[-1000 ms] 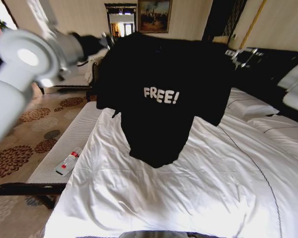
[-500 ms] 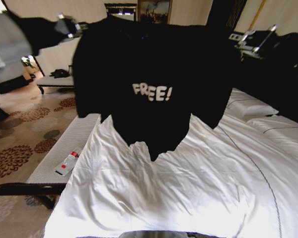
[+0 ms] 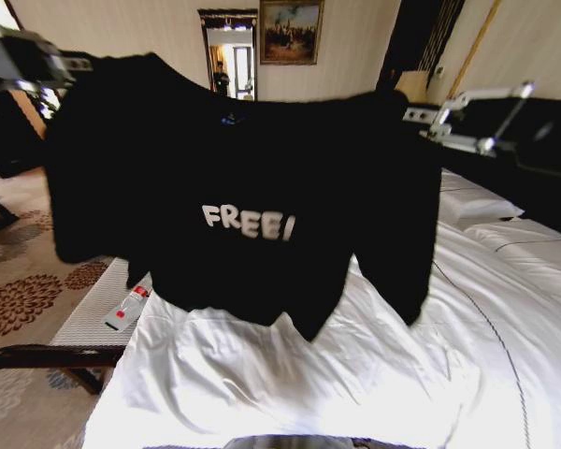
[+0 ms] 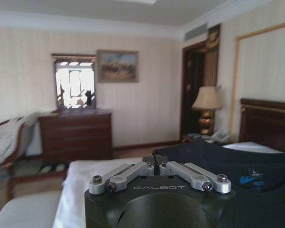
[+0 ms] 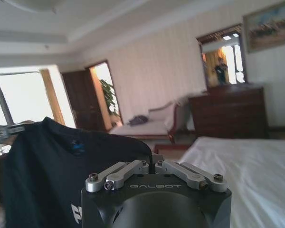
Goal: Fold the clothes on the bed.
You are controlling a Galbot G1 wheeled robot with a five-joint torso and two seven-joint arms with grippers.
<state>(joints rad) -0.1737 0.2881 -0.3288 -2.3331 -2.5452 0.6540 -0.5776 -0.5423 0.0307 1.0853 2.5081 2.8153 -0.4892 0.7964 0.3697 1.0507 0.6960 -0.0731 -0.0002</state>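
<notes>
Holding the black "FREE!" T-shirt (image 3: 243, 206) above the bed (image 3: 374, 374), our left gripper (image 3: 61, 65) and right gripper (image 3: 421, 117) each pinch a shoulder.

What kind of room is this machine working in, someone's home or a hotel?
Most likely a hotel bedroom, though a home can't be ruled out: a large bed with white bedding, a bedside lamp with a telephone beside it, and a framed painting on the wall.

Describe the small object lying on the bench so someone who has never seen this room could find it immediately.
Start at the white bed; along its left side runs a narrow white bench. On the bench's near part lies a small clear bottle on its side, the one item there, marked by its red band.
</notes>
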